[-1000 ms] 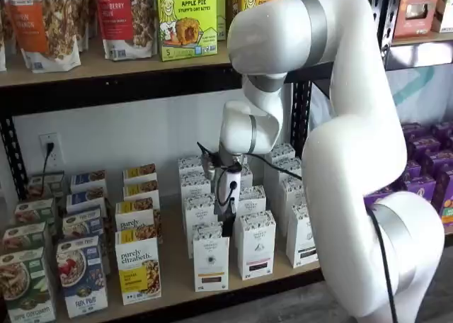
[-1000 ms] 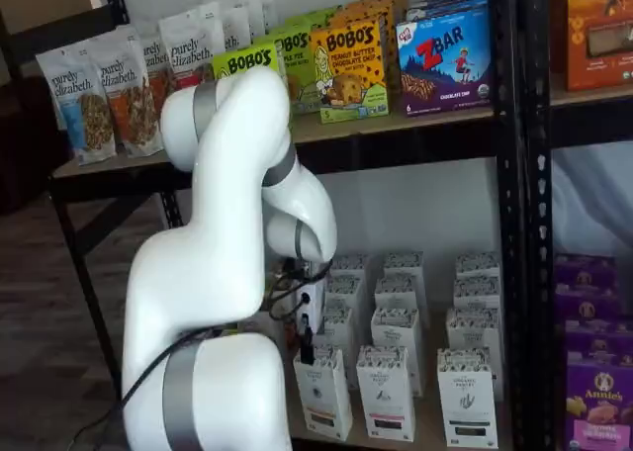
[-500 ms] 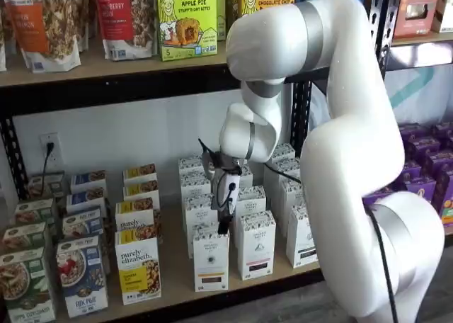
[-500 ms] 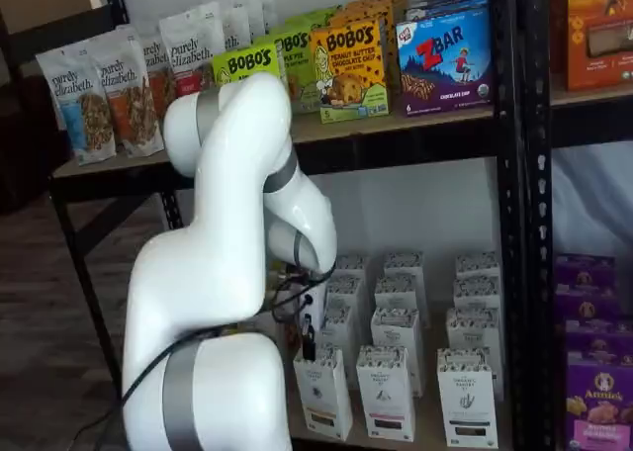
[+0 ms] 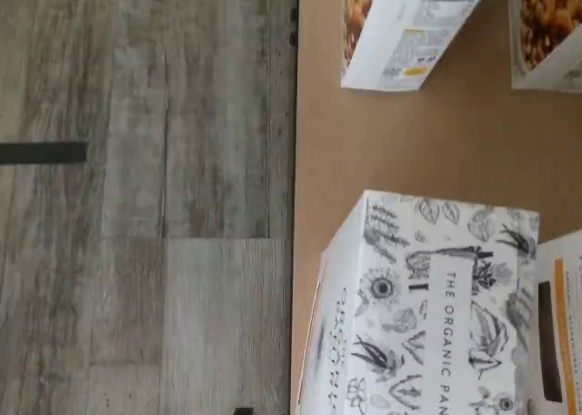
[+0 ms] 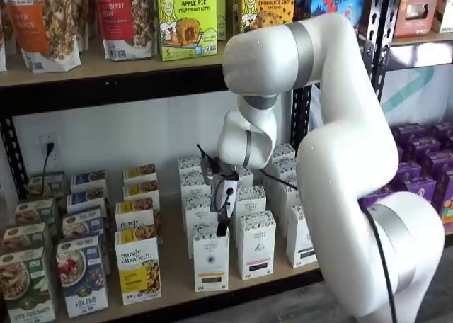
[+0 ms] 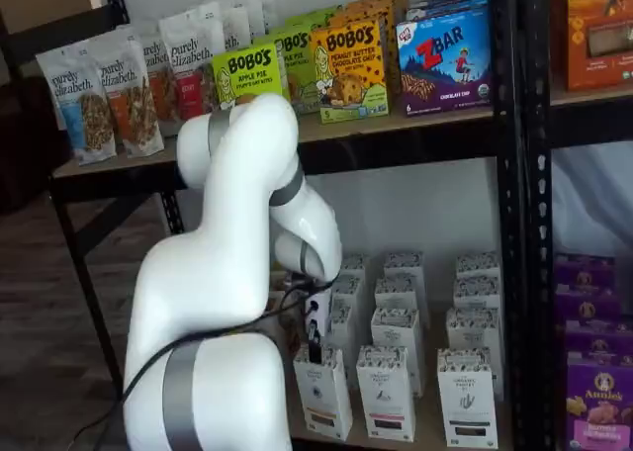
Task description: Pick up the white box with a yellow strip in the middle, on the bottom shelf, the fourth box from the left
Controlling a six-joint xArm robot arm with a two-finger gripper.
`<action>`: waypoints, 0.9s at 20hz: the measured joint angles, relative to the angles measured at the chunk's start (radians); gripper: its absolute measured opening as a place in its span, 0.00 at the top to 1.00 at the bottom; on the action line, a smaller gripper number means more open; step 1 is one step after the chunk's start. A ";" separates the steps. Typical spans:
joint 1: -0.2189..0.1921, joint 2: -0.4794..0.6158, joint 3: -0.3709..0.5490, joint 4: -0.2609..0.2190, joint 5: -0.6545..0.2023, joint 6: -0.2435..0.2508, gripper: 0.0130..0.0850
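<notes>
White box (image 6: 211, 261) at lower centre on the bottom shelf (image 6: 177, 284); gripper (image 6: 222, 229) just above it, finger gap indiscernible

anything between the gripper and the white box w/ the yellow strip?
Nothing visible. The gripper hangs just above the top of the white box, at the front of its row on the bottom shelf; no other box sits between them.
</notes>
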 joint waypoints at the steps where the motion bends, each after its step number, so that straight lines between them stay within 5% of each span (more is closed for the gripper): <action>1: -0.001 0.008 -0.009 -0.004 0.002 0.002 0.00; 7: -0.010 0.067 -0.074 -0.035 0.015 0.023 0.00; 18: -0.005 0.174 -0.219 -0.190 0.111 0.168 0.00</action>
